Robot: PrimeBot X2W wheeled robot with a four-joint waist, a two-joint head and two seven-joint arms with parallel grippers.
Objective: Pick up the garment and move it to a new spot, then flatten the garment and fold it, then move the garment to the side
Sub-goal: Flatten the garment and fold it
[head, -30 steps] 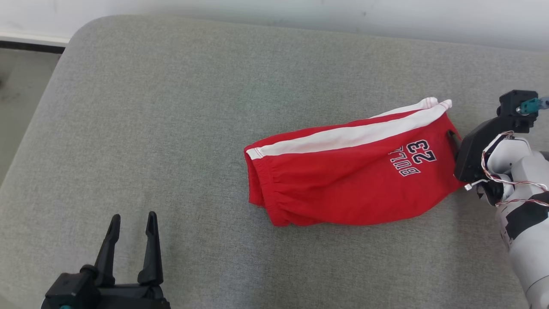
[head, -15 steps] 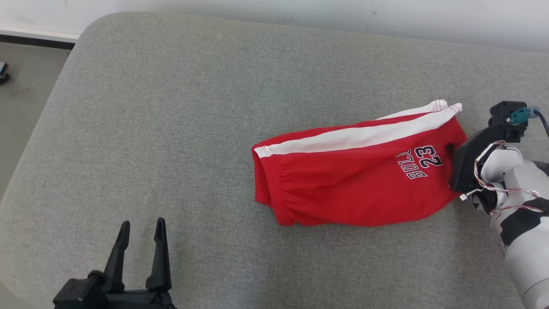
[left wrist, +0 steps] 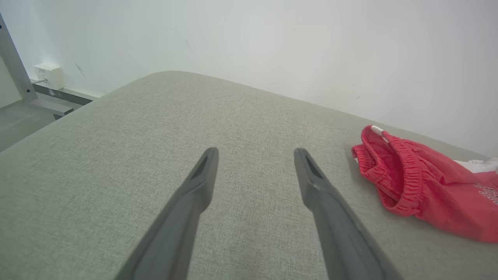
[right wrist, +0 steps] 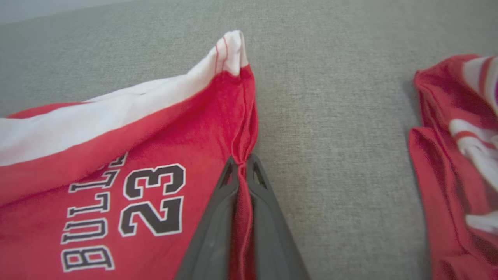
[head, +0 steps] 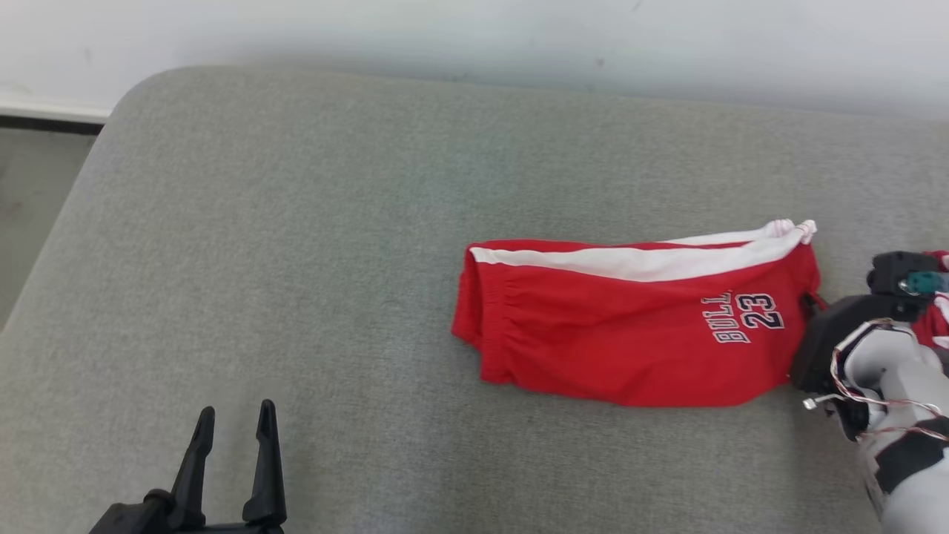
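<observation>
The red shorts (head: pixel 637 326) are laid on the grey cushion (head: pixel 296 222), their hem edge beside the printed number clamped between the jaws of the right gripper (right wrist: pixel 242 167), the cloth spreading left of those jaws. A second red-and-white garment (right wrist: pixel 447 155) is seen on the cushion, apart to their right. The jaws of the left gripper (left wrist: pixel 255 171) are held wide apart over bare cushion, the waistband off to their right; a white wall (head: pixel 474 37) is seen beyond, and grey floor (head: pixel 30 193) past the rounded corner.
</observation>
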